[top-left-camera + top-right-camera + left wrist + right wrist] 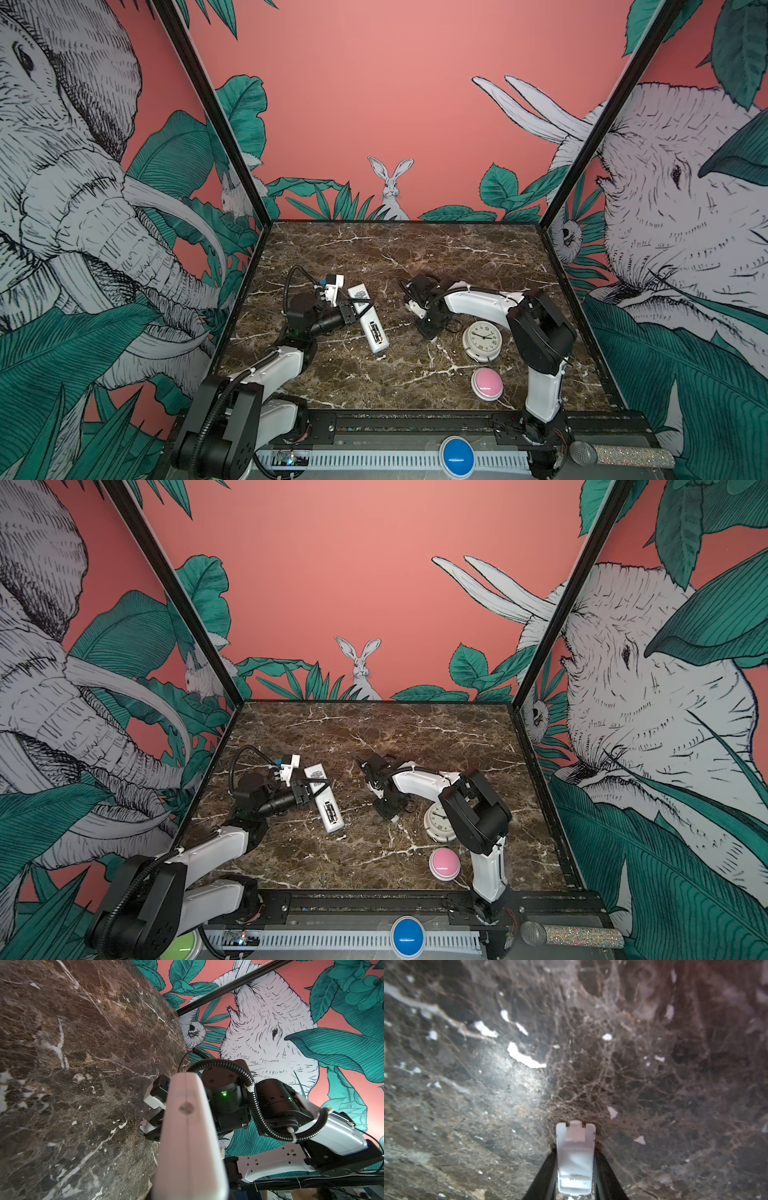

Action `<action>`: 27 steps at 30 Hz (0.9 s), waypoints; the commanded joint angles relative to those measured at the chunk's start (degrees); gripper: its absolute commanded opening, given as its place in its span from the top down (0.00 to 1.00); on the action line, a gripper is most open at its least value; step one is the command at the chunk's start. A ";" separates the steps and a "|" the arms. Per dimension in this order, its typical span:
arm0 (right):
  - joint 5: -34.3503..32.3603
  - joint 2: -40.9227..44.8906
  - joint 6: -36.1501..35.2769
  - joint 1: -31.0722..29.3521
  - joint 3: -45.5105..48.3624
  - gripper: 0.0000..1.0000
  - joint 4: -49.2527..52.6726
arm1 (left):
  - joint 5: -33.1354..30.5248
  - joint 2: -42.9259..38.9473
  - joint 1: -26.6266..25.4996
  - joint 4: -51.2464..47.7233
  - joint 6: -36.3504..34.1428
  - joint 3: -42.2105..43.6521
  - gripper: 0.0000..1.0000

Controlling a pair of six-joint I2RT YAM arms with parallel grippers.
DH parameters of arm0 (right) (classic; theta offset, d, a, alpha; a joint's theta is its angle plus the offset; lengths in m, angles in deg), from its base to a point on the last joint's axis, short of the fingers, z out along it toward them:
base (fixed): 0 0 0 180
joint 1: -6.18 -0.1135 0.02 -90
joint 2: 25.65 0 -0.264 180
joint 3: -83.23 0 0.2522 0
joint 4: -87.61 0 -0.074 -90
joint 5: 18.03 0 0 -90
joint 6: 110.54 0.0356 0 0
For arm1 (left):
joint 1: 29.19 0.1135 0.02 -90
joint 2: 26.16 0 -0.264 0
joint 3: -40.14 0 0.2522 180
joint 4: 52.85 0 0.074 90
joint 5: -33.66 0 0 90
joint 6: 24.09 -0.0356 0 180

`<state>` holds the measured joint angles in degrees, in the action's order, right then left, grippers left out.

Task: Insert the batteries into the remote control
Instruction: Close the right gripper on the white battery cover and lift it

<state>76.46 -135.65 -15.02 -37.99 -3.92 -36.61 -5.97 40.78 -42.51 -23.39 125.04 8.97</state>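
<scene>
Top view: the remote control [371, 326] lies back-up on the table [374, 249], clamped towards its label end by the left claw [360, 308]. Its open bay, just beyond that claw, appears to hold batteries. Right wrist view: the right claw [575, 1148], jaws closed on the battery cover [574, 1159], which is not yet refitted.
</scene>
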 commanded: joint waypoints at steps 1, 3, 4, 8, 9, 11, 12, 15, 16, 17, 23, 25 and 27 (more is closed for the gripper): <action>-1.53 -1.33 -0.70 -0.31 0.64 0.67 1.55 | 1.05 -1.39 0.41 2.21 0.20 0.36 1.00; -1.51 -0.55 -0.65 -0.40 0.37 0.63 1.59 | 1.04 -1.38 0.40 2.13 0.26 0.41 1.00; -1.75 -0.25 -0.65 -0.55 0.07 0.61 1.87 | 1.05 -1.29 0.40 2.13 0.27 0.36 1.00; -3.97 0.76 -0.68 -1.78 -1.37 0.59 3.80 | 1.07 -1.32 0.40 2.09 0.17 0.37 1.00; -4.05 0.91 -0.51 -2.01 -1.34 0.59 3.86 | 1.10 -1.28 0.40 2.08 0.11 0.37 1.00; -4.13 0.93 -0.28 -2.32 -1.36 0.60 4.07 | 1.13 -1.20 0.40 2.11 0.10 0.34 1.00; -4.29 0.84 -0.33 -2.41 -1.40 0.61 4.19 | 1.18 -1.20 0.40 2.14 0.09 0.34 1.00; -4.67 0.48 -0.24 -2.51 -1.33 0.61 4.52 | 1.14 -1.25 0.42 2.21 0.17 0.26 1.00; -4.76 0.55 -0.19 -2.55 -3.07 0.61 4.56 | 1.17 -1.30 0.43 2.19 0.15 0.25 1.00; -4.76 0.69 -0.23 -2.52 -3.10 0.61 4.57 | 1.18 -1.29 0.47 2.22 0.11 0.31 1.00; -5.24 1.10 -0.16 -2.73 -3.62 0.62 4.91 | 1.28 -1.03 0.50 2.47 0.19 0.18 1.00; -4.81 1.00 -0.13 -2.79 -3.52 0.62 4.78 | 1.31 -1.04 0.49 2.40 0.14 0.20 1.00; -4.54 0.58 -0.06 -2.77 -3.37 0.62 4.71 | 1.31 -1.13 0.49 2.41 0.20 0.26 1.00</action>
<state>72.38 -135.65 -15.37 -40.32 -6.52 -33.48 -5.93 40.78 -42.49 -23.39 125.02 8.97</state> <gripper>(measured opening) 0.383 0.210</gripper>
